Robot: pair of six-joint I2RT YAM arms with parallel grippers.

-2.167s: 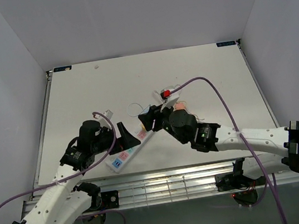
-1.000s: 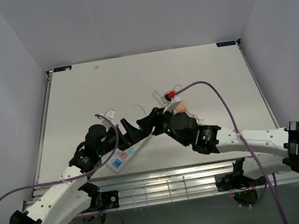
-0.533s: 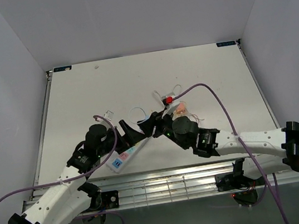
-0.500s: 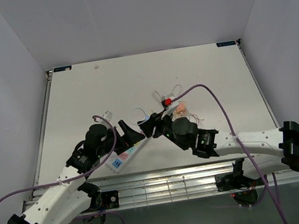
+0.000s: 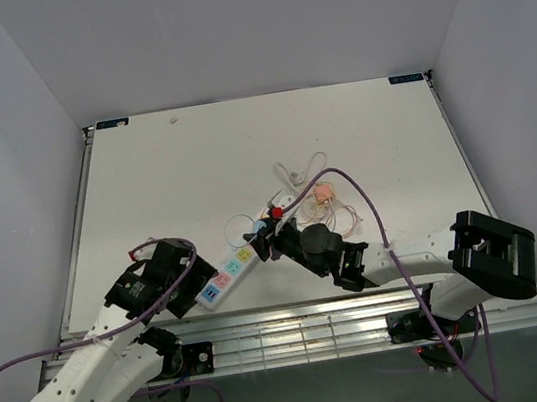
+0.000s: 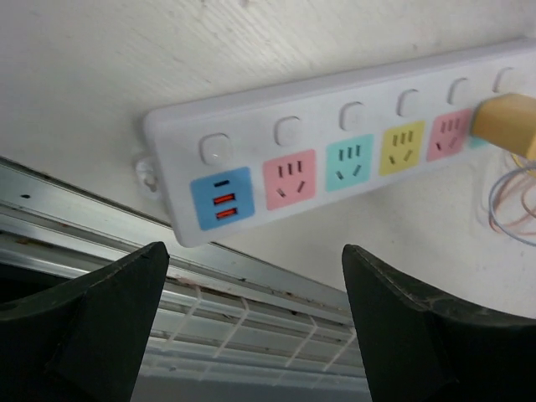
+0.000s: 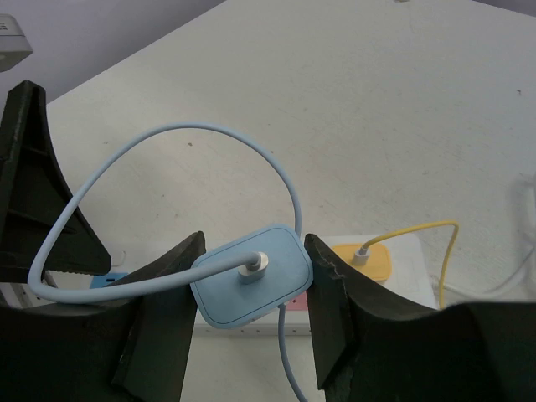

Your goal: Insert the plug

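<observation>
steadily, with right tool (image 7: 251,280) gripping blue plug (image 7: 230,297) mid-frame and left tool (image 6: 255,310) spread wide, line it up square over power strip (image 6: 335,126) beside yellow plug (image 7: 368,261), then press straight down.

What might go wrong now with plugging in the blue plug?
The white power strip lies unbraced: the left claw is open and off it, so pushing may slide it. The light blue square plug in the right claw sits beside the yellow plug and may bump it. Its light blue cable loop could snag.
</observation>
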